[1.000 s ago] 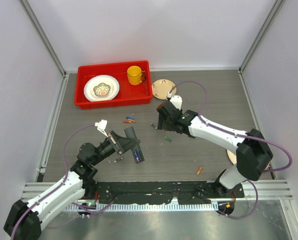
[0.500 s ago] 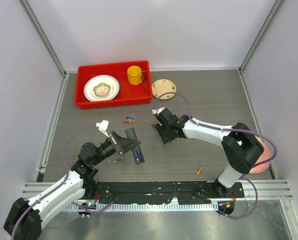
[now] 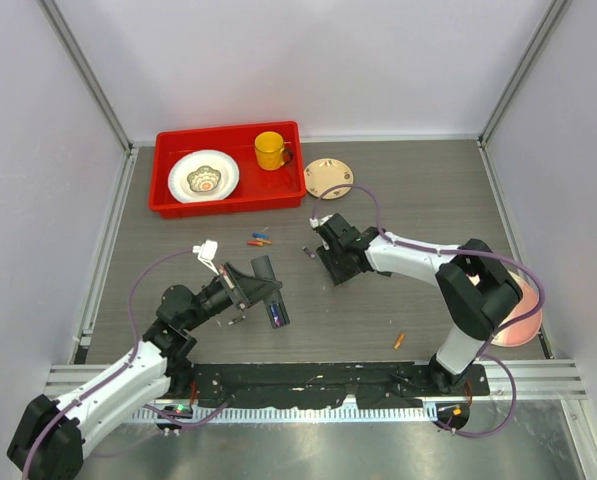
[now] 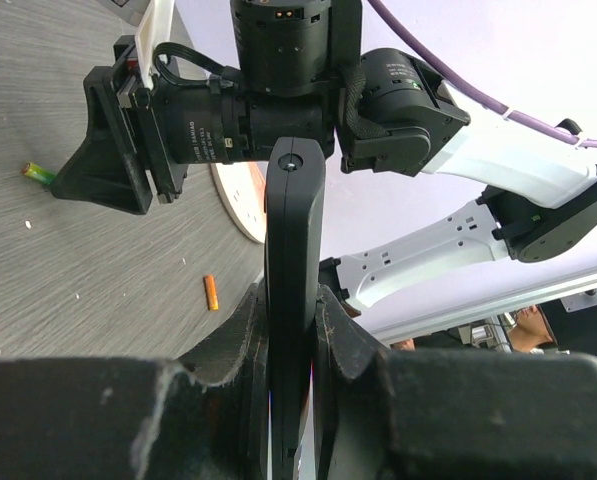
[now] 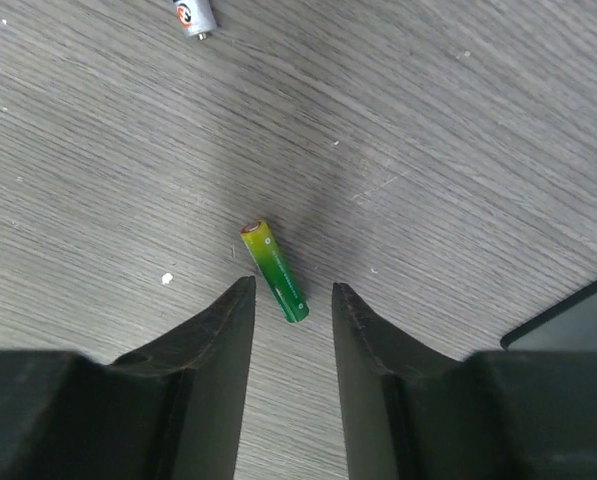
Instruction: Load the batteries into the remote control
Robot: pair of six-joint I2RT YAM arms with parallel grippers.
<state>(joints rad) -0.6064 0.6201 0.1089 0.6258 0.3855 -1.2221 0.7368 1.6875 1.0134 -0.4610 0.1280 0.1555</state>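
A: Where does the right hand (image 5: pixel 292 292) stand?

B: Low over the tabletop (image 5: pixel 458 120), part-way apart, with its fingers (image 5: pixel 218 340) either side of the green battery (image 5: pixel 274 270). Neither finger touches it; bare surface shows on both sides.

A: And the remote control (image 4: pixel 296 210)?

B: Raised and clamped edge-on in the left hand (image 4: pixel 294 310), well to the left of the green battery.

A: What could spoil the pick?

B: The battery lies aslant across the gap, and only its lower end sits between the tips. If the fingers close as they are, I'd judge that one meets the cell first and it rolls or swivels out (a round cell on a smooth surface needs little pushing). Caught by its very end, it could also droop in the grip, which would make seating it in the remote awkward.

A: Anything on the remote's side?

B: The left hand grips it by its broad faces, so a push from the battery could pivot it. From above there seems to be a purplish spot on the remote, perhaps a cell already in place, but it is too small to be sure.

A: Spares?

B: An orange battery (image 3: pixel 399 341) lies near the front, and a small coloured cluster (image 3: pixel 260 239) lies near the red tray (image 3: pixel 250 188).
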